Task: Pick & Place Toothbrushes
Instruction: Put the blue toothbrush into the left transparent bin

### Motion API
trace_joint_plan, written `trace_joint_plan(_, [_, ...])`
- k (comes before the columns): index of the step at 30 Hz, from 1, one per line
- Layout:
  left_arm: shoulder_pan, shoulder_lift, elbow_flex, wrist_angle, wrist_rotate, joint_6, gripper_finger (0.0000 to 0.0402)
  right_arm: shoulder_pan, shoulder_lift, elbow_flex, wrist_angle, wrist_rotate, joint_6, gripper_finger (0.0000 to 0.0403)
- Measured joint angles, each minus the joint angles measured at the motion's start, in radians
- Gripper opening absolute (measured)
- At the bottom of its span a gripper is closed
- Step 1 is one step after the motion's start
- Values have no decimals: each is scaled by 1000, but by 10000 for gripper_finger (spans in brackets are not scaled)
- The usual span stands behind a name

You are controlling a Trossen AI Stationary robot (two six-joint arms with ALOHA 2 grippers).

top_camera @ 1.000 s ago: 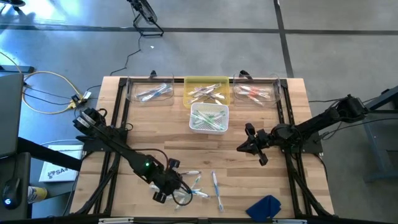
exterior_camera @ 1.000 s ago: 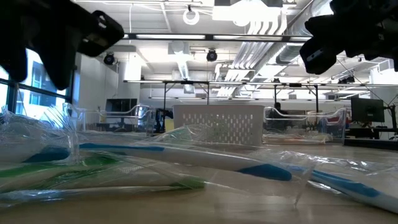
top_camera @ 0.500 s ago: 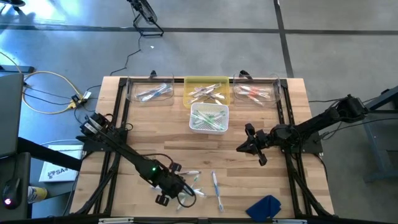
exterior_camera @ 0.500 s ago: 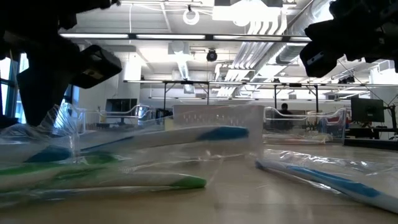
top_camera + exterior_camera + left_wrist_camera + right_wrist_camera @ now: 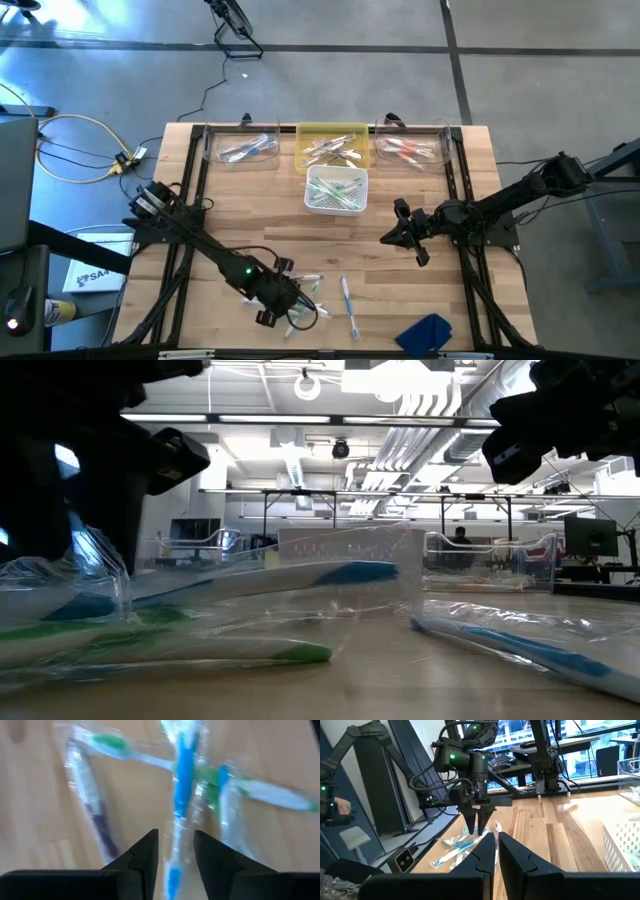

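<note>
Several wrapped toothbrushes (image 5: 312,300) lie in a loose pile near the table's front edge, white with blue and green accents. My left gripper (image 5: 175,865) slants down into the pile, open. A blue-handled toothbrush (image 5: 183,785) runs into the gap between its fingers. The right wrist view shows the same gripper (image 5: 477,833) from afar, its tips just over the pile. Another blue toothbrush (image 5: 348,297) lies alone to the right. My right gripper (image 5: 392,235) is shut, level above the table's middle right, with nothing in it. My left gripper has one finger on either side of the blue-handled toothbrush's lower handle (image 5: 174,870). It comes slanting down from the table's left, roughly along the brush. I cannot tell whether the fingers touch the brush or its clear wrapper. The brush lies on the pile.
Along the far edge stand a clear tray (image 5: 243,150), a yellow tray (image 5: 306,133) and a second clear tray (image 5: 410,150), each with toothbrushes. A white basket (image 5: 336,190) sits in front of the yellow tray. A blue cloth (image 5: 425,333) lies at the front right.
My left gripper has sunk toward the pile and gone a little toward the table's right edge. In the low view one wrapped toothbrush with a blue end has shifted, and that end now stands higher than before. The jaws' gap looks unchanged.
</note>
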Motion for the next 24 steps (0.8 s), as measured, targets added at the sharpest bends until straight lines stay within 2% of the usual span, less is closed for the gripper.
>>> trace_joint_plan(3, [23, 0, 0, 7, -5, 0, 120, 0, 0, 0, -2, 0, 0, 15])
trace_joint_plan(8, [63, 0, 0, 71, 48, 29, 120, 0, 0, 0, -9, 0, 0, 15])
trace_joint_plan(12, [67, 0, 0, 149, 62, 80, 120, 0, 0, 0, -35, 0, 0, 15])
trace_joint_plan(16, [64, 2, 0, 150, 64, 57, 120, 0, 0, 0, -39, 0, 0, 15])
trace_joint_plan(20, [64, 25, 0, 156, 68, 45, 120, 0, 0, 0, -41, 0, 0, 15])
trace_joint_plan(24, [65, 81, 0, 203, 124, 34, 120, 0, 0, 0, -42, 0, 0, 15])
